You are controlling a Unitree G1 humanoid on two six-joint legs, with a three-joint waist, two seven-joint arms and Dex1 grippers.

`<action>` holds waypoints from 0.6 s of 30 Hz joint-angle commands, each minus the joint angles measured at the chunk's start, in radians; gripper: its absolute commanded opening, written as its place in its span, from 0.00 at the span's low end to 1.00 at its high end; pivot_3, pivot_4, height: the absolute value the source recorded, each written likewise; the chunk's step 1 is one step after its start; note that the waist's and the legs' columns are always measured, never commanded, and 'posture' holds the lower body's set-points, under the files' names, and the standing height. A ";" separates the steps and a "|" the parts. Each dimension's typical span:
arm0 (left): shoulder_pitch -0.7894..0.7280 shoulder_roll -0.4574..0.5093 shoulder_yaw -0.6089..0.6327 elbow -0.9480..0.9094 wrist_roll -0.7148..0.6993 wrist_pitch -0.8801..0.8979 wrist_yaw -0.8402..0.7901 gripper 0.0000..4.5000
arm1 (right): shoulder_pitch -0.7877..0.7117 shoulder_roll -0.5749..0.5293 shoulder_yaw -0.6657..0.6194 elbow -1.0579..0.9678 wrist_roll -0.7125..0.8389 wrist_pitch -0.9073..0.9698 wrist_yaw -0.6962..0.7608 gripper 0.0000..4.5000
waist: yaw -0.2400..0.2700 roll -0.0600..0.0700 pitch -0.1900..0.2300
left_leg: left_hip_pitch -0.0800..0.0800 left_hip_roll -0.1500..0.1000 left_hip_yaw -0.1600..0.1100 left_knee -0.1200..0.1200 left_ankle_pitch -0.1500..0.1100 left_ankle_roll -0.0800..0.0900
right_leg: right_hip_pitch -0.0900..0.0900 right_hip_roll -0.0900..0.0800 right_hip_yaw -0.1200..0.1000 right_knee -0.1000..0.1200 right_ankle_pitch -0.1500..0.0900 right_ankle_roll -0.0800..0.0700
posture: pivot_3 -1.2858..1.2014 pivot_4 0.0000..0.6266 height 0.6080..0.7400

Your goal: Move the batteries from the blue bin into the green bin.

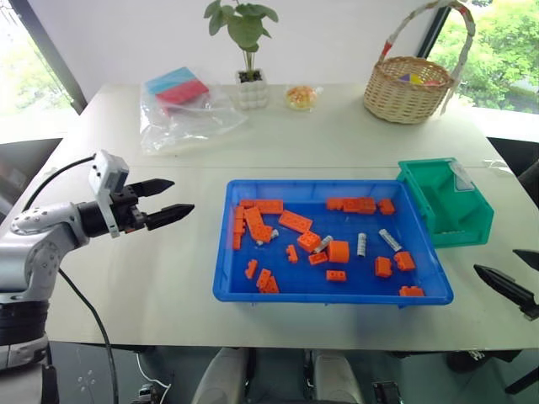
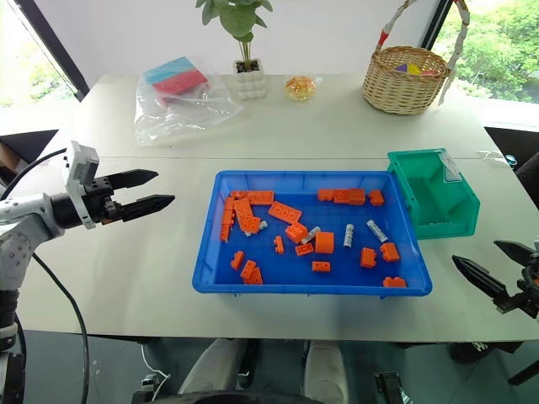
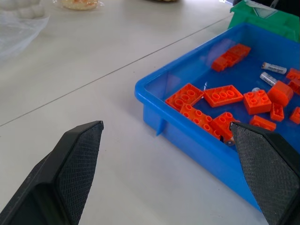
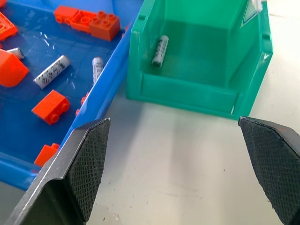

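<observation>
Both grippers released and empty — left gripper (image 1: 168, 200) beside the blue bin (image 1: 328, 292), right gripper (image 4: 176, 154) facing the green bin (image 4: 187, 96) holding one battery (image 4: 160, 51).

No readable text anywhere. The batteries carry dark print along their sides, on one lying in the green bin (image 4: 201, 56) at (image 4: 160, 51) and on two in the blue bin (image 4: 28, 145) at (image 4: 52, 71) and (image 4: 97, 69), but the letters are too small to make out. White label on the green bin's wall (image 4: 255, 10): nothing legible.
</observation>
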 commanded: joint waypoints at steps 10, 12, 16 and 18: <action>-0.031 0.001 0.007 -0.034 -0.001 -0.011 0.003 1.00 | -0.022 -0.027 0.003 -0.007 -0.012 -0.008 -0.016 1.00 | 0.000 0.000 0.000 | 0.000 0.000 0.000 0.000 0.000 0.000 | 0.000 0.000 0.000 0.000 0.000 0.000 | 0.52 0.24 0.71; -0.032 -0.005 0.010 -0.045 -0.011 -0.001 0.009 1.00 | -0.034 -0.047 -0.007 -0.001 -0.006 0.000 -0.007 1.00 | -0.001 0.000 0.000 | 0.000 0.000 0.000 0.000 0.000 0.000 | 0.000 0.000 0.000 0.000 0.000 0.000 | 0.52 0.24 0.71; -0.016 -0.007 0.011 -0.076 -0.027 0.023 0.007 1.00 | -0.049 -0.091 -0.010 0.003 -0.010 0.006 0.020 1.00 | 0.000 0.000 0.000 | 0.000 0.000 0.001 0.000 0.000 0.000 | 0.000 0.000 0.000 0.000 0.000 0.000 | 0.52 0.24 0.71; -0.012 -0.004 0.010 -0.086 -0.032 0.032 0.004 1.00 | -0.072 -0.124 0.000 -0.002 -0.005 0.011 0.033 1.00 | 0.000 0.000 0.000 | 0.000 0.000 0.000 0.000 0.000 0.000 | 0.000 0.000 0.000 0.000 0.001 0.000 | 0.52 0.24 0.71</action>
